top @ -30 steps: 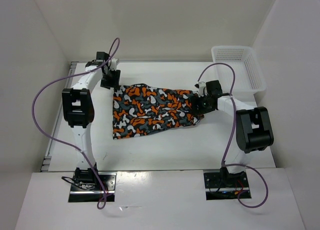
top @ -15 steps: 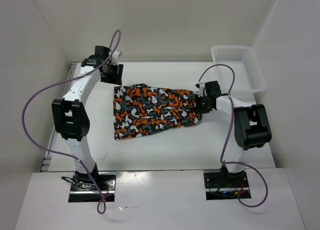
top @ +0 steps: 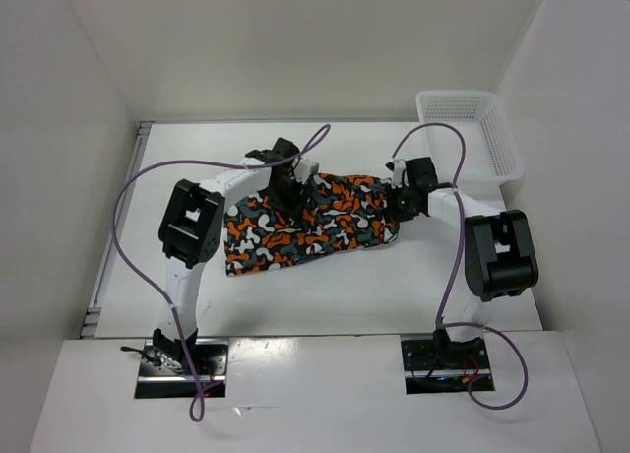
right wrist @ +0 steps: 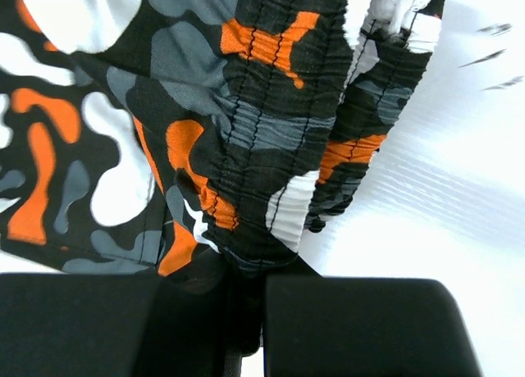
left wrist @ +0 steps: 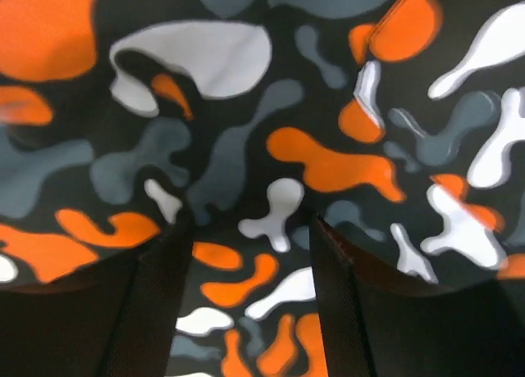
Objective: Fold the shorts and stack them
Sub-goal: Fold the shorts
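The shorts (top: 295,226), printed in orange, white, grey and black blotches, lie spread flat on the white table. My left gripper (top: 292,189) hovers over their upper middle, jaws open; in the left wrist view the fabric (left wrist: 271,139) fills the frame and shows between the two dark fingers (left wrist: 164,311). My right gripper (top: 402,205) is at the shorts' right end, shut on the gathered elastic waistband (right wrist: 262,229), which bunches up between its jaws.
A white mesh basket (top: 472,133) stands at the back right corner of the table. White walls close in on the left, back and right. Purple cables loop from both arms.
My left arm swung from the table's back left corner to over the shorts' upper middle. My right gripper closed on the waistband at the right end.
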Controlling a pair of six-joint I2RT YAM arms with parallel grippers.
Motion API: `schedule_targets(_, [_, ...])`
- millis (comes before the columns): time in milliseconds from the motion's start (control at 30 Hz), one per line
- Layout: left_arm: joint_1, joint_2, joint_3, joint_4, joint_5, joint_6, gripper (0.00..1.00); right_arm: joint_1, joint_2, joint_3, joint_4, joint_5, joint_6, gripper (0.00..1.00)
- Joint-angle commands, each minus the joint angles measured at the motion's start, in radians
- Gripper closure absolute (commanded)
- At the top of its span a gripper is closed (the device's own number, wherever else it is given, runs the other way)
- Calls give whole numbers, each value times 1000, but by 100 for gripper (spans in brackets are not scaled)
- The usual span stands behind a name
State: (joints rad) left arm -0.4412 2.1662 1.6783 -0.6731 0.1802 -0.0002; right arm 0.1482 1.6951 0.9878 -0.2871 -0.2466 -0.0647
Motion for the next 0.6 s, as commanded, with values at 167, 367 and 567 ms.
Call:
schedule_targets(167, [-25,64,27,109,4,0,34,1,-175,146,-108,20,25,100])
schedule_targets(367, [-82,158,154,109,125,0,34,10,-229,301,-240,43,-3,100])
schedule_targets(567, [-102,267,375,31,188,0,34,93,-250,338,-300,95,2,100])
